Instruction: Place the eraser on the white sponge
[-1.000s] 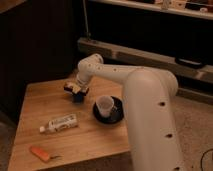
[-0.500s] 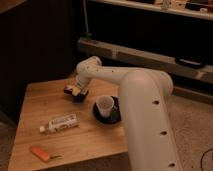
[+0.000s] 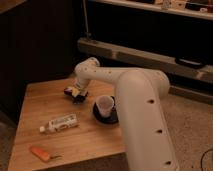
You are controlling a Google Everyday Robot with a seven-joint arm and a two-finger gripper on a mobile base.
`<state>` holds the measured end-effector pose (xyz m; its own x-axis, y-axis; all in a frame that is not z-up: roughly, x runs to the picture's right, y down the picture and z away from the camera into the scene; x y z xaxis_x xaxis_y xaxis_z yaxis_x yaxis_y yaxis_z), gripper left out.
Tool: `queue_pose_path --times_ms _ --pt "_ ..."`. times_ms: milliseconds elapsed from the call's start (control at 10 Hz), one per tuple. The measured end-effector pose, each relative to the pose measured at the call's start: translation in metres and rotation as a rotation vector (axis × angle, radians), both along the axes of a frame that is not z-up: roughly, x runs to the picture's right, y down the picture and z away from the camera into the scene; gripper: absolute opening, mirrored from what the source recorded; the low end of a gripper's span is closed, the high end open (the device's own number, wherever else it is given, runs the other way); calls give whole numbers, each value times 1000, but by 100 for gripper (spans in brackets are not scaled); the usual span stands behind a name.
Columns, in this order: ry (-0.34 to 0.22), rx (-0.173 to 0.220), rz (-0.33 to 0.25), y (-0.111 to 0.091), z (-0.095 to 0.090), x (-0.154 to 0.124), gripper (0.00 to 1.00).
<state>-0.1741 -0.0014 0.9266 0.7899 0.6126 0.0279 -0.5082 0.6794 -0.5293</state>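
While the arm reaches across the wooden bench, its end effector sits low over bare table top. Its grip cannot be told.

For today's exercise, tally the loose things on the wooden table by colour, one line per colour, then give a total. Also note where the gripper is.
White: 2, the cup and the labelled pack
Black: 1, the plate under the cup
Orange: 1, the stick-like item
Total: 4
The gripper is at the table's far side, over bare table top.
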Motion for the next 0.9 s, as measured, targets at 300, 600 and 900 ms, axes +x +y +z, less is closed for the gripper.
queue_pose_path --times_ms 300,600,900 --pt "23 -1 3 3 3 -1 77" --pt "36 -2 29 2 6 3 80" --pt "32 -3 29 2 5 0 80"
